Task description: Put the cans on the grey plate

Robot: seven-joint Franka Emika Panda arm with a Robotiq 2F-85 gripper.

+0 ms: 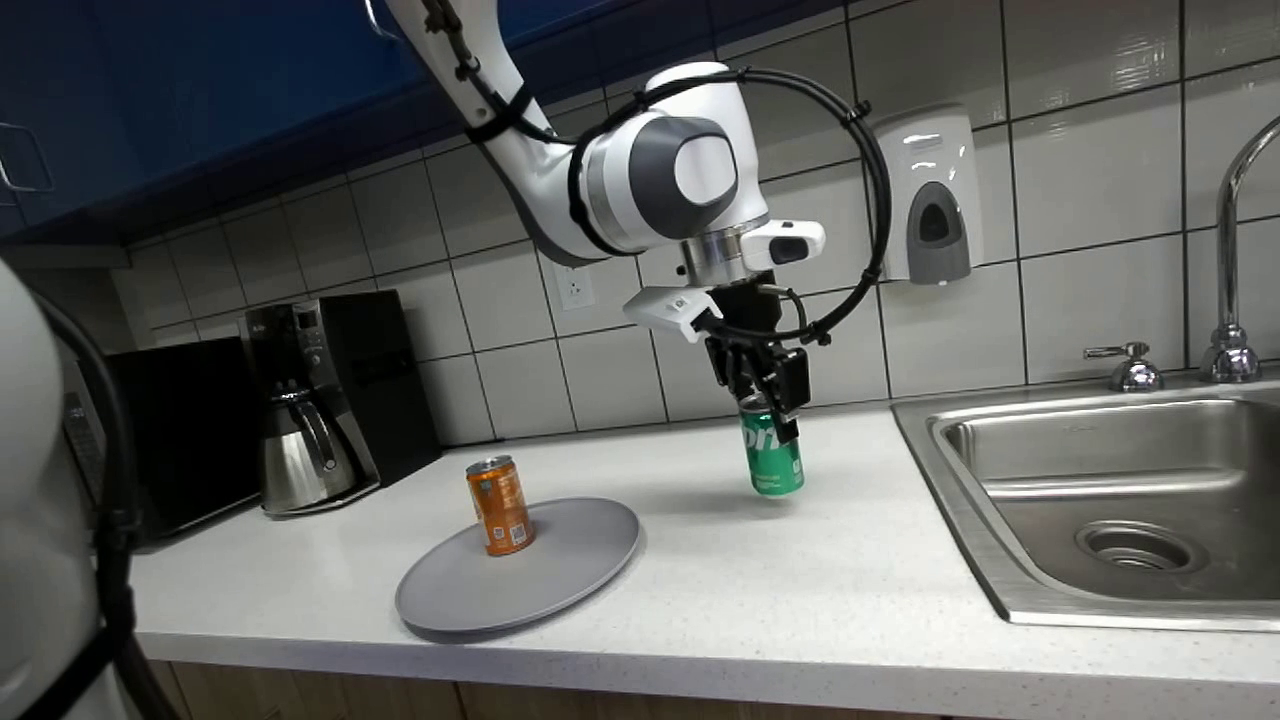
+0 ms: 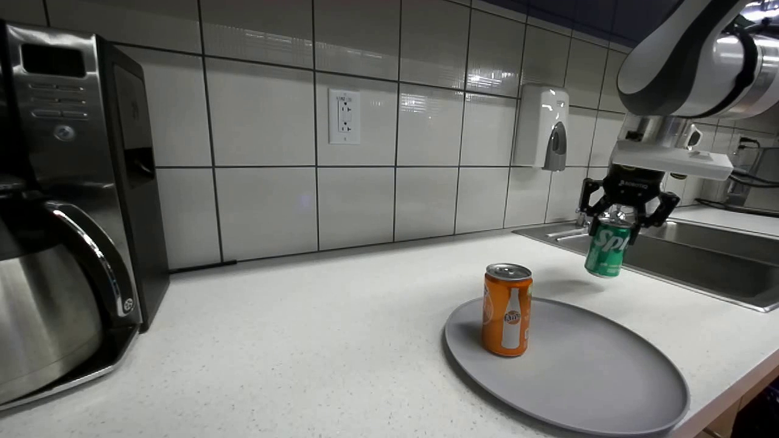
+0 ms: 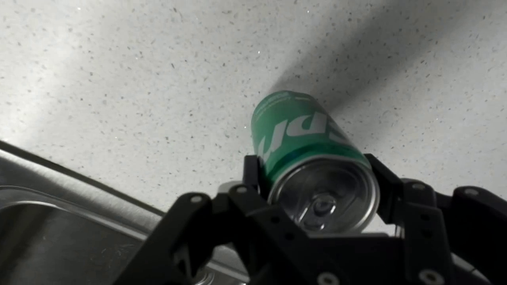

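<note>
The green can (image 1: 773,462) is between the fingers of my gripper (image 1: 768,408), gripped near its silver top. It also shows in an exterior view (image 2: 606,254) and in the wrist view (image 3: 293,122). My gripper (image 2: 613,230) is shut on it and holds it slightly tilted, a little above the counter near the sink. In the wrist view both fingertips (image 3: 313,166) touch the can's sides. The orange can (image 1: 500,508) stands upright on the grey plate (image 1: 580,565). Both also show in an exterior view, the orange can (image 2: 507,316) toward the rim of the plate (image 2: 584,371).
A steel sink (image 1: 965,520) with a faucet (image 1: 1230,290) lies beside the held can; its edge shows in the wrist view (image 3: 99,194). A coffee maker with a steel pot (image 1: 305,458) stands at the tiled wall. A soap dispenser (image 1: 930,190) hangs on the wall.
</note>
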